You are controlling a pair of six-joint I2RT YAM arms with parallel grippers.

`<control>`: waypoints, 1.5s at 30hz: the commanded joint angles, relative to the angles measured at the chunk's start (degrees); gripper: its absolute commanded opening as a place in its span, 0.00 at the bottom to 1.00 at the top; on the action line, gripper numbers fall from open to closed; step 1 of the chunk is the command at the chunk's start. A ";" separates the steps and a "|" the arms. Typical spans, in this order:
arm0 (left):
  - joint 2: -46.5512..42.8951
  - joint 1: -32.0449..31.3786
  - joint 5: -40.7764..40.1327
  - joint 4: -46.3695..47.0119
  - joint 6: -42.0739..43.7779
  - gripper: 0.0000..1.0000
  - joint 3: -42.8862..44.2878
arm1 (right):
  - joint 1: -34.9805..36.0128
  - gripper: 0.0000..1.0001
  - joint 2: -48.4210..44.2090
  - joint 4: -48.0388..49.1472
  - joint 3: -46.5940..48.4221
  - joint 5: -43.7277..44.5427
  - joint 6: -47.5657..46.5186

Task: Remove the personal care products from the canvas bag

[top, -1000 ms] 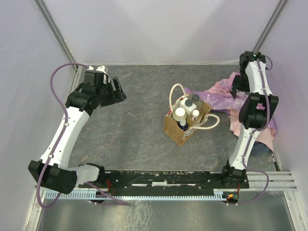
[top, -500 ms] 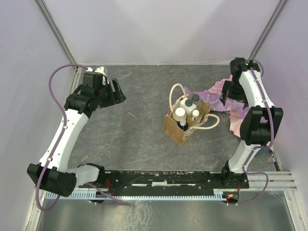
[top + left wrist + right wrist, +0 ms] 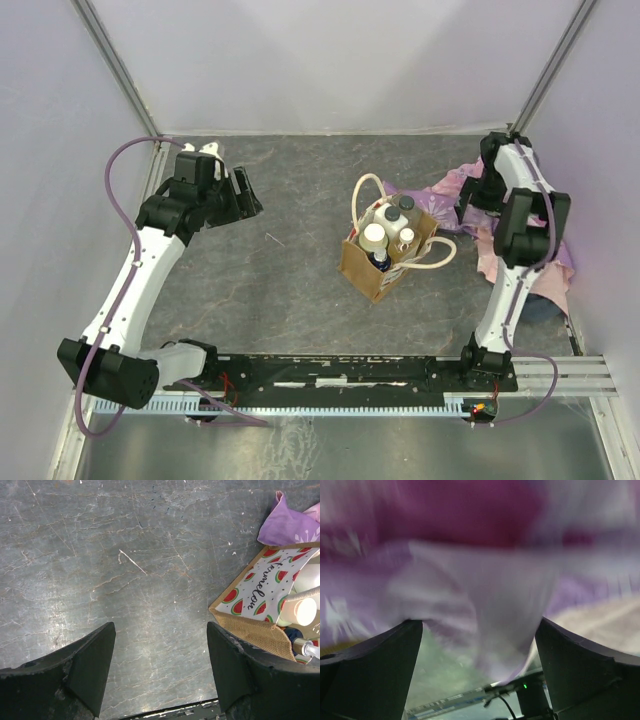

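The canvas bag (image 3: pixel 383 265) stands upright in the middle of the table with the personal care products inside: a cream-capped round bottle (image 3: pixel 374 236), a dark-capped one (image 3: pixel 406 203) and others packed close. The left wrist view shows the bag's watermelon panel (image 3: pixel 260 597) and the cream cap (image 3: pixel 304 611) at the right edge. My left gripper (image 3: pixel 245 190) is open and empty over bare table, well left of the bag (image 3: pixel 160 627). My right gripper (image 3: pixel 476 195) is open, low over the purple-pink cloth right of the bag (image 3: pixel 479 622).
The purple-pink floral cloth (image 3: pixel 460 205) lies crumpled behind and to the right of the bag, and fills the blurred right wrist view (image 3: pixel 470 555). One corner shows in the left wrist view (image 3: pixel 290 522). Pale walls enclose the dark tabletop (image 3: pixel 290 260) on three sides.
My right arm has folded in, bringing its gripper from the far right corner down and left onto the purple cloth. My left arm has barely moved. The bag is unmoved.
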 commanded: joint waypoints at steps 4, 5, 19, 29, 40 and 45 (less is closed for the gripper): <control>-0.66 0.56 -1.28 -0.53 1.72 0.80 0.71 | -0.64 1.00 18.04 -2.71 25.57 -3.85 0.86; -0.54 0.61 -1.47 -0.63 1.81 0.80 0.71 | -0.66 1.00 20.14 -2.36 29.39 -4.55 1.20; -0.75 0.98 -4.63 -6.30 1.83 0.80 5.79 | -0.72 1.00 28.71 10.95 54.79 7.59 7.30; -1.42 0.94 -0.48 -3.58 -1.22 0.79 3.80 | 3.29 1.00 2.46 24.37 20.72 -0.71 2.54; -3.30 0.94 2.92 -2.61 -2.89 0.79 2.44 | 10.88 1.00 -5.28 13.89 3.66 -4.58 2.21; -2.60 1.00 6.10 -1.13 -3.53 0.79 1.09 | 12.77 1.00 -10.72 14.80 -8.37 -14.05 5.16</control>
